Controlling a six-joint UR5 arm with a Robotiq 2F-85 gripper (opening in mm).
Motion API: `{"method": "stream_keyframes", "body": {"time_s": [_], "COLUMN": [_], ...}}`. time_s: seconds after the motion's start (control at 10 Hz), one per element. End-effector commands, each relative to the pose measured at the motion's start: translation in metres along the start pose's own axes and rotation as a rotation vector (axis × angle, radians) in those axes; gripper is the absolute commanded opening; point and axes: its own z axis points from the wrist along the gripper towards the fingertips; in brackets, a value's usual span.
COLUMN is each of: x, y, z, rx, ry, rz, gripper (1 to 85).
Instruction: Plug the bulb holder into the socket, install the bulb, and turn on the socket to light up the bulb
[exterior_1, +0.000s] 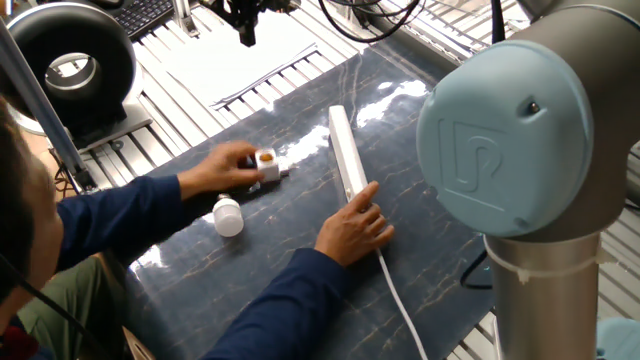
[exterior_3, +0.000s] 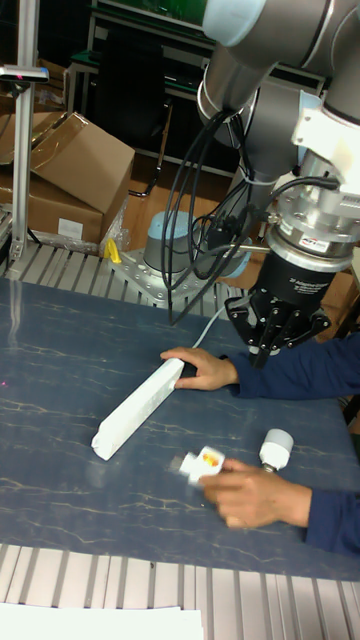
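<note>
So the table (exterior_1: 300, 250) has this dark blue marbled mat on top, with bare slatted aluminium showing around its edges. The socket (exterior_1: 346, 153) is lying flat roughly mid-mat, its white cord (exterior_1: 400, 300) trailing off one end toward the robot base. A hand (exterior_1: 357, 228) rests on that cord end of the socket. The bulb (exterior_1: 227, 216) lies on the mat off to one side of the socket, well apart from it. Between them sits the bulb holder (exterior_1: 266, 163), gripped by another hand (exterior_1: 222, 170).

white socket (exterior_1: 346, 150), marbled dark-blue table (exterior_1: 300, 240)
</note>
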Motion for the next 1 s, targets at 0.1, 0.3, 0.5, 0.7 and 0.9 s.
{"method": "stream_keyframes", "body": {"time_s": [0.1,0.3,0.5,0.7,0.9], "x": [-0.002,-0.009,-0.012,-0.010,-0.005], "y": [0.007,0.022,0.039,0.046,0.043], "z": [0.002,0.021,0.039,0.041,0.056], "rx": [-0.045,-0.076,-0.089,-0.107,-0.092], "ry": [-0.008,-0.002,0.010,0.020,0.027], "rz": [0.020,0.042,0.063,0.064,0.056], "gripper": [1.0,1.0,1.0,1.0,1.0]}}
